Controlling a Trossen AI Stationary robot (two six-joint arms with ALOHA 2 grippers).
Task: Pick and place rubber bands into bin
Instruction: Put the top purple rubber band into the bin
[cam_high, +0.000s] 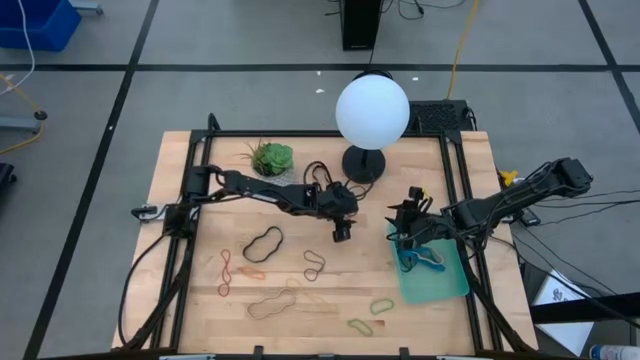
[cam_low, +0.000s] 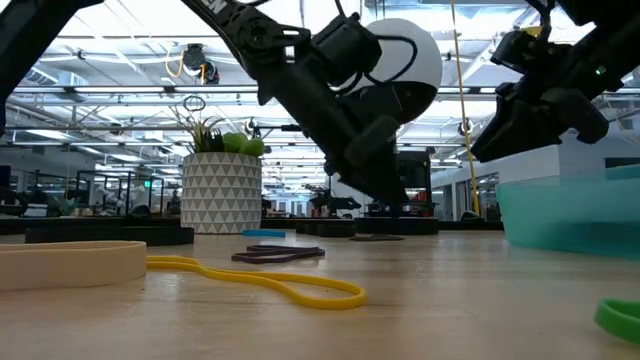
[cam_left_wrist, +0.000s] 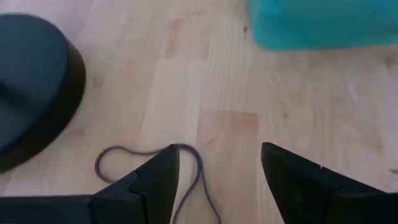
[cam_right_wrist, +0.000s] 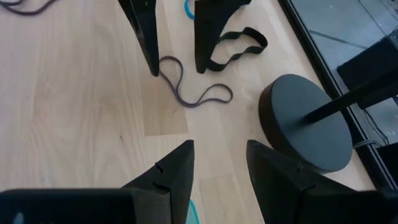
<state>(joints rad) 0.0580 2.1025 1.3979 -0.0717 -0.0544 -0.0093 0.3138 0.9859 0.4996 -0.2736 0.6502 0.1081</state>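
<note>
1. I work in a large lab or open industrial hall: beyond my wooden table (cam_high: 180, 300), the low view shows exposed ceiling trusses (cam_low: 120, 60) and strip lights.
2. Far desks (cam_low: 90, 190) and grey taped floor (cam_high: 250, 90) surround my black frame (cam_high: 192, 165).

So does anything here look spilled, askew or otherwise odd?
Nothing stands out. The rubber bands lie loose on the wooden table, as the job expects, with a few already in the bin. The plant pot and the globe lamp stand upright. The left tool is open above a dark band.
</note>
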